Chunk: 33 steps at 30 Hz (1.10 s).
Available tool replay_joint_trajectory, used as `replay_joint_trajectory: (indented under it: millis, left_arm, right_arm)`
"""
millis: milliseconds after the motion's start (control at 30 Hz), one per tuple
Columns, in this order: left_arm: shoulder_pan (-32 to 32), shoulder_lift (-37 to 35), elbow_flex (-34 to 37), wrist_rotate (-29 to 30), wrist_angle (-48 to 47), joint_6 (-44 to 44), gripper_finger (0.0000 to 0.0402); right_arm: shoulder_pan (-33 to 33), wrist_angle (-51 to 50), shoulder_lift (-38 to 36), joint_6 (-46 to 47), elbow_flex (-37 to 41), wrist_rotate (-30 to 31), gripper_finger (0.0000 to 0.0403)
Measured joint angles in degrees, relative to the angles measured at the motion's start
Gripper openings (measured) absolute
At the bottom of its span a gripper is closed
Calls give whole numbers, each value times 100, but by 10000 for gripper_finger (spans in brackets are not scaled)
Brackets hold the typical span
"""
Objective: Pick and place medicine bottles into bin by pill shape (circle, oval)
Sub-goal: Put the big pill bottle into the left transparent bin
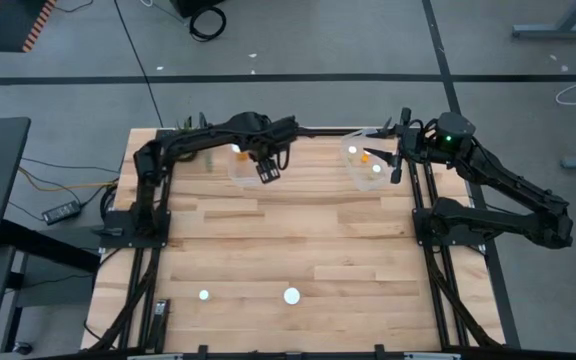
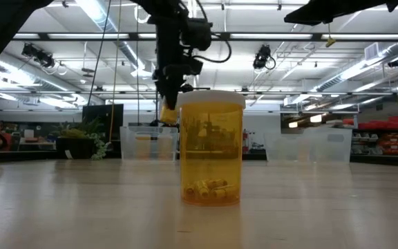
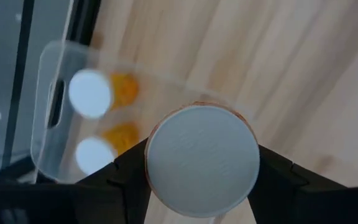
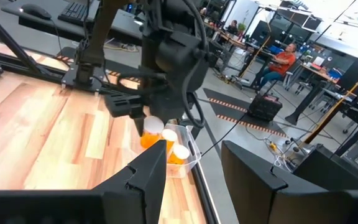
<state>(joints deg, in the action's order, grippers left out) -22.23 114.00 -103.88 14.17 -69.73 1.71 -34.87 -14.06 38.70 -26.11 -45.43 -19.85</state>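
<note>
My left gripper (image 1: 268, 172) is shut on an orange medicine bottle with a white cap (image 3: 202, 160). It holds the bottle above the table at the right rim of the left clear bin (image 1: 240, 166). That bin holds two bottles (image 3: 91, 93) (image 3: 96, 154). My right gripper (image 4: 194, 171) is open and empty beside the right clear bin (image 1: 366, 162), which holds several bottles. Two more bottles stand upright near the table's near edge (image 1: 204, 295) (image 1: 291, 295). The nearer one fills the low view (image 2: 211, 149), with yellow pills at its bottom. My left gripper pinches the bottle between its two fingers (image 3: 126, 171), one on each side of its body just under the white cap (image 3: 160, 186). The fingers come from above, pointing down. The bottle hangs upright, cap up, lifted clear of the table and the bin (image 2: 168, 114).
Both clear bins stand at the table's far edge, with the arm bases and frame rails on either side. Bare wooden table top (image 1: 288, 235) lies between the bins and the two near bottles. A person sits in the room beyond the table (image 4: 283, 59).
</note>
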Motion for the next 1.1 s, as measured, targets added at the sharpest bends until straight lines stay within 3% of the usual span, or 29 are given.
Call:
replay_joint_trajectory:
  millis: [300, 1100]
  left_arm:
    - [-218, -15, 1015, -7, 142, -105, 212]
    - [-703, -20, 1933, -280, 712, -869, 220]
  right_arm:
    - [2, 1, 0, -2, 0, 2, 161]
    - [0, 7, 0, -7, 0, 2, 161]
